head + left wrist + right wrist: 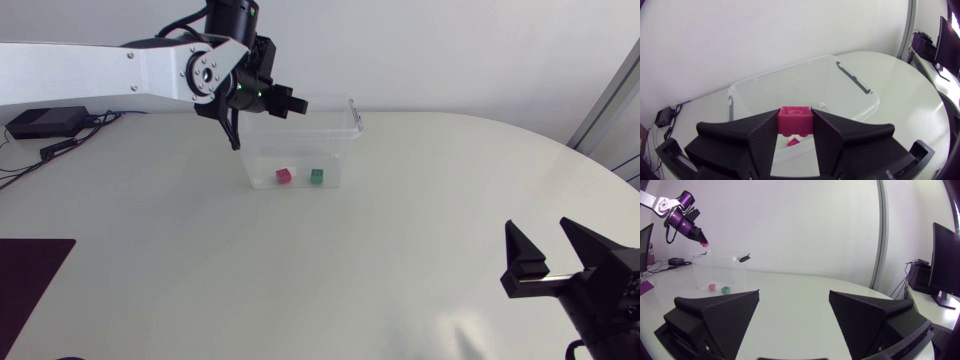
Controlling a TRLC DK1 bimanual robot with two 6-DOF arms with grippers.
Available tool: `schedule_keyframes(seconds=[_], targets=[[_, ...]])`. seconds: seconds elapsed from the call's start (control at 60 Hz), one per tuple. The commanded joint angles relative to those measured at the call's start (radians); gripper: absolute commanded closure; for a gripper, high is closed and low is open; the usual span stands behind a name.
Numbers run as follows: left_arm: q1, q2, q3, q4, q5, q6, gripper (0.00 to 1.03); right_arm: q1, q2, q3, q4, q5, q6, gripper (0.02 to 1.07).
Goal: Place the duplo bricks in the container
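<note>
While our left arm (pixel 90 70) hangs over the far side of the table (pixel 400 260), our left claw (pixel 290 103) pinches a pink brick (pixel 796 119), one broad finger pressed against each of its sides. We see the brick sitting right at the fingertips, studs down, with its underside and front face showing between them. The claw and its brick are in the air above a clear box (pixel 352 118), over the middle of the box and well off its floor. From the right wrist view, the pink brick (pixel 704 244) shows as a small spot at the tip of the left claw (pixel 699 239), higher than the rim of the box (pixel 720 262). Inside the box, a second pink brick (pixel 284 176) and a green brick (pixel 317 176) lie on the floor just beside each other, near the wall closest to us. In the left wrist view, that second pink brick (pixel 793 142) peeks out below the pinched one. Our right claw (pixel 543 235) is in the air at the near right of the table, well apart from the box, its fingers spread wide with nothing between them.
</note>
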Motion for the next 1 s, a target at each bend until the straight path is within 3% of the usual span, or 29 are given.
schedule_keyframes(seconds=[0.0, 0.267, 0.6, 0.667, 0.75, 0.833, 0.983], targets=[[0.006, 0.058, 0.062, 0.012, -0.001, 0.013, 0.73, 0.008, -0.008, -0.020, 0.012, -0.004, 0.000, 0.06], [0.034, 0.134, 0.144, 0.064, -0.001, 0.010, 0.73, 0.008, -0.008, -0.020, 0.012, -0.004, 0.000, 0.06], [0.012, 0.200, 0.174, 0.102, -0.011, 0.012, 0.69, 0.008, -0.008, -0.020, 0.012, -0.004, 0.000, 0.06], [0.007, 0.216, 0.176, 0.108, -0.021, 0.020, 0.62, 0.008, -0.008, -0.020, 0.012, -0.004, 0.000, 0.06], [0.007, 0.222, 0.181, 0.107, -0.019, 0.033, 0.13, 0.008, -0.008, -0.020, 0.012, -0.004, 0.000, 0.06], [0.012, 0.220, 0.179, 0.105, -0.019, 0.038, 0.05, 0.008, -0.008, -0.020, 0.012, -0.004, 0.000, 0.06], [0.030, 0.199, 0.179, 0.105, -0.019, 0.030, 0.04, 0.008, -0.008, -0.020, 0.012, -0.004, 0.000, 0.06]])
